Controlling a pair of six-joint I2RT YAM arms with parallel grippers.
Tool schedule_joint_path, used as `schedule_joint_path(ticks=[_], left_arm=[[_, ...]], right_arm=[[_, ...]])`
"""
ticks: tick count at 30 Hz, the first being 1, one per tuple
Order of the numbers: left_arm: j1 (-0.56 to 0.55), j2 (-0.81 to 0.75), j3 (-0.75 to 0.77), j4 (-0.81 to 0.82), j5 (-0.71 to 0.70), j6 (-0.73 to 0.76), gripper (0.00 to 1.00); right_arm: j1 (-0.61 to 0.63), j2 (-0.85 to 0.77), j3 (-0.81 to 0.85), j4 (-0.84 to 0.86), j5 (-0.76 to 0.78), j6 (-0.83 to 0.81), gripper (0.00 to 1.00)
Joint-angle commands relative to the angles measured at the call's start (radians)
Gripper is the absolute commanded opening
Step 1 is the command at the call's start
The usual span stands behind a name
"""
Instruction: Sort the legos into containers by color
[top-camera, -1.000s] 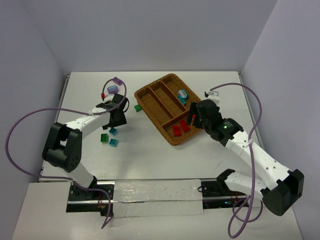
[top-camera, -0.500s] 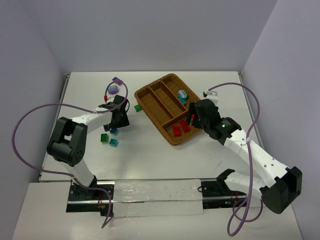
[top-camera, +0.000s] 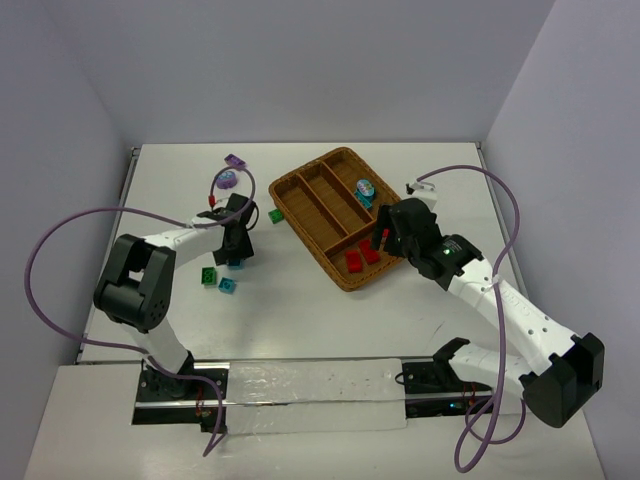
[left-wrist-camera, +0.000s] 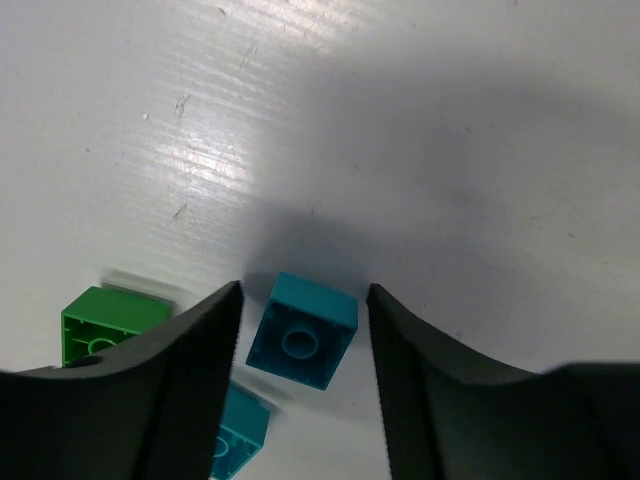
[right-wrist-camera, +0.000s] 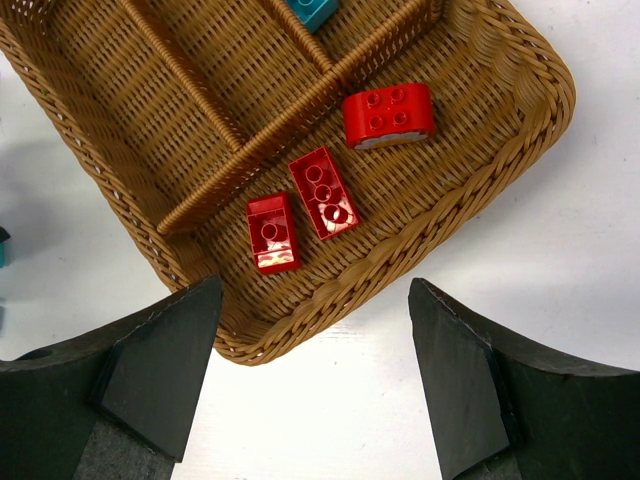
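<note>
My left gripper (left-wrist-camera: 303, 292) is down at the table with its jaws open. A teal lego (left-wrist-camera: 303, 330) lies between the fingers with a small gap on each side. In the top view the left gripper (top-camera: 237, 256) is left of the wicker tray (top-camera: 300, 225). A green lego (left-wrist-camera: 100, 325) and a second teal lego (left-wrist-camera: 240, 435) lie just beside it. My right gripper (right-wrist-camera: 315, 290) hovers open and empty over the tray's near corner (right-wrist-camera: 330, 300). Three red legos (right-wrist-camera: 323, 193) lie in the crosswise compartment, and a teal one (right-wrist-camera: 312, 10) lies in a long compartment.
Another green lego (top-camera: 275, 215) lies by the tray's left edge. Two purple pieces (top-camera: 232, 168) sit at the back left, near the left arm's cable. The table's side rails and the walls bound the work area.
My left gripper has shifted slightly, dropped over the teal lego, and its jaws have narrowed around it. The right arm has barely moved.
</note>
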Motion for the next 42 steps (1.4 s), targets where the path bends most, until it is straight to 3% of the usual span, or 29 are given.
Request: schedule_joint_path(ticks=[1,10,17,21,29,35,42], left_arm=[[0.005,-0.025,-0.008,0.012,0.004,-0.005,0.48],[-0.003,-0.109,0.102,-0.044,0.038,0.031,0.01],[-0.074,-0.063,0.437,-0.047,0.151,0.069,0.00],[-0.124,0.113,0.753,-0.042,0.237,0.065,0.00],[-0.165,0.433,1.127,0.059,0.358,-0.013,0.00],[-0.186,0.565,1.165,0.259,0.450,-0.118,0.00],[-0.190,0.691,1.244,0.356,0.471,-0.192,0.01]], right_arm=[[0.011,-0.003,0.039,0.038,0.012,-0.001,0.82],[0.011,-0.009,0.055,0.030,0.031,-0.007,0.82],[0.011,-0.036,0.061,0.022,0.068,-0.006,0.82],[0.011,-0.046,0.064,0.007,0.090,-0.002,0.82],[0.011,-0.061,0.057,-0.012,0.104,0.011,0.82],[0.011,-0.082,0.032,-0.018,0.116,0.024,0.82],[0.011,-0.083,0.020,-0.031,0.109,0.030,0.82]])
